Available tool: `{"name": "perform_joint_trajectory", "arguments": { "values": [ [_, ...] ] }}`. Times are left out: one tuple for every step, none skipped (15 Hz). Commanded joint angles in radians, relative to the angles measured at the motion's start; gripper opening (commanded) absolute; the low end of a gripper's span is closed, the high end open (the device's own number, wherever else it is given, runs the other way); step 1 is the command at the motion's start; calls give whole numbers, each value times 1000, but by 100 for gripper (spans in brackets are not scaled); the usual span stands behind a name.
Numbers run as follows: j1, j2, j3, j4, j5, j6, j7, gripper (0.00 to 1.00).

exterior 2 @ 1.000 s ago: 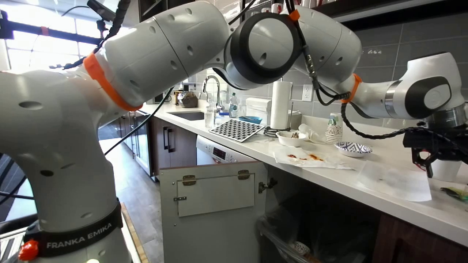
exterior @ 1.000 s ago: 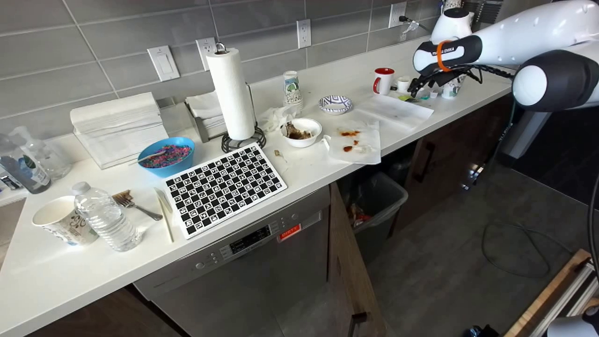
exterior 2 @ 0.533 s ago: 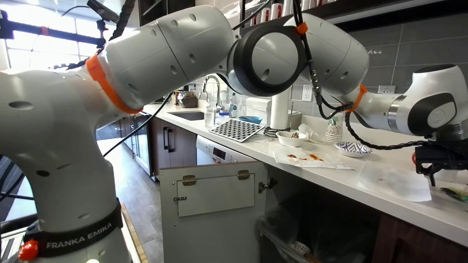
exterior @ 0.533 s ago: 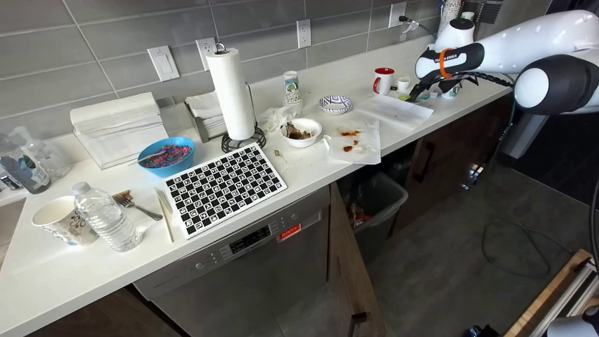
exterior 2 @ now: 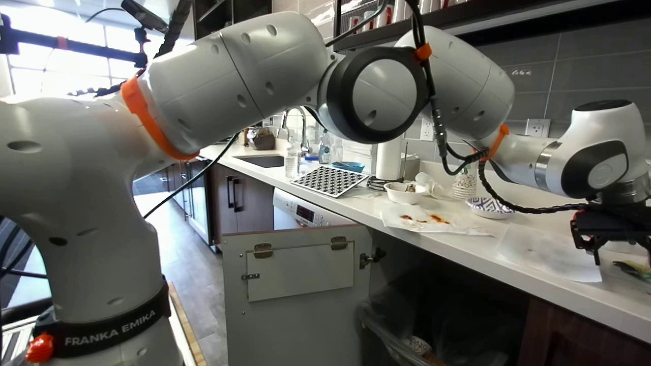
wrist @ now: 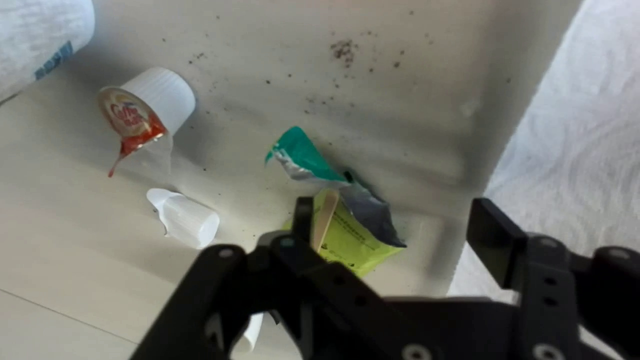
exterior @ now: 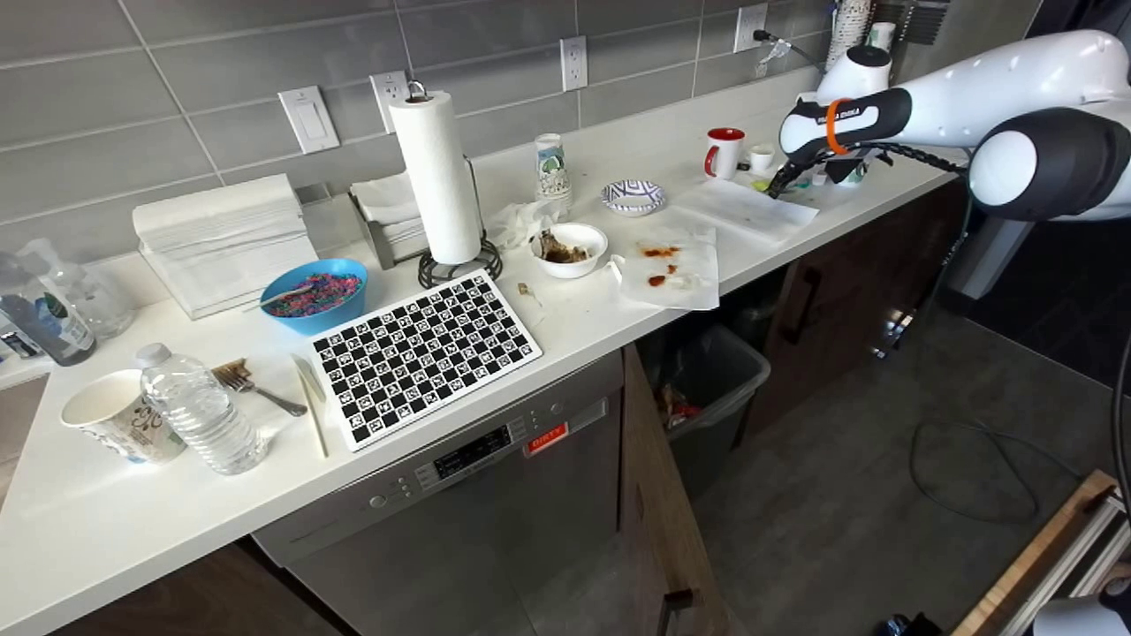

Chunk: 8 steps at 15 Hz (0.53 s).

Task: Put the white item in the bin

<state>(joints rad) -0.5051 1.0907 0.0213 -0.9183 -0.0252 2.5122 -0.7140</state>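
1. In the wrist view we see the claw (wrist: 392, 220) low in the frame, its fingers spread wide, with nothing that we can make out in its hold.
2. Of several white things about, the one at the claw is a white sheet (wrist: 570, 150), filling the frame's right side. Its straight edge runs between the fingers; the right-hand one overlaps it, touching or not we cannot tell.
3. In an exterior view the bin (exterior: 707, 455) stands right of centre, below the counter (exterior: 574, 329).
4. We read "Coffee" on a creamer cup (wrist: 162, 97), upper left in the wrist view; in the exterior views, "DIRTY" on a red label (exterior: 547, 440), lower centre, and "FRANKA EMIKA" on a black band (exterior 2: 109, 328), lower left.
5. Mid-frame in the wrist view, a teal, silver-lined wrapper (wrist: 307, 155) meets a yellow-green packet (wrist: 355, 245) bearing a flat wooden stick (wrist: 325, 220); its print is blurred.
6. The sheet looks faintly rippled; a see-through liner (exterior: 720, 412) hangs over the bin's rim.
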Motion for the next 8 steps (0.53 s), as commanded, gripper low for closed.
{"name": "perform_joint_trajectory", "arguments": {
  "values": [
    [-8,39,12,40,1,21,-33,50],
    [-6,42,5,43,-1,23,-26,84],
    [-6,45,4,46,1,27,-23,87],
    [-7,47,5,49,4,33,-17,88],
    [-8,48,5,51,7,44,-11,92],
    [-8,52,2,54,8,63,-2,98],
    [-10,56,1,57,9,80,4,100],
    [-10,61,-2,60,9,96,12,100]
  ]
}}
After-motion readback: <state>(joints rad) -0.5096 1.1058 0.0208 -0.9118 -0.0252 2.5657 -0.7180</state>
